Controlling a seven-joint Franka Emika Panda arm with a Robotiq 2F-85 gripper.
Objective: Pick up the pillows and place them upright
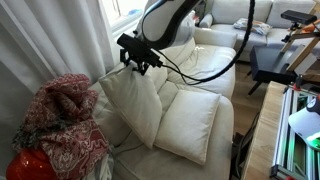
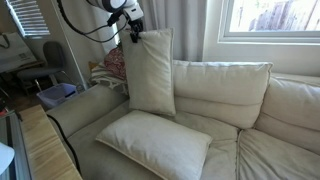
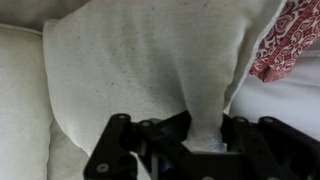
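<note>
Right now, in an exterior view, the fingers (image 1: 142, 62) are clamped on the top corner of the upright pillow (image 1: 135, 100). This pillow stands on edge on the seat of the sofa (image 1: 215, 75), at the sofa's end nearest the curtain (image 1: 50, 40). The flat pillow (image 1: 190, 125) lies on the sofa's seat just beside it, and the two touch along one side. A red patterned blanket (image 1: 60, 125) is heaped at the sofa's armrest end, past the upright pillow. The arm (image 1: 165, 20) reaches in from above the sofa's back.

Seen in an exterior view from the sofa's front, the fingers (image 2: 133, 32) pinch the upper corner of the upright pillow (image 2: 150, 70) on the side towards the sofa's armrest. The pillow stands tall in front of the sofa's back cushion (image 2: 225, 90). The flat pillow (image 2: 155, 140) lies on the sofa's seat in front of its lower edge. The red patterned blanket (image 2: 113, 65) shows past it at the sofa's end, and a window (image 2: 270, 15) sits above the sofa's back.

Through the wrist view, the dark fingers (image 3: 165, 135) are closed on a bunched fold of the upright pillow (image 3: 140, 70). The sofa (image 3: 20, 90) lies beyond, with the red patterned blanket (image 3: 295, 35) in the frame's corner.
</note>
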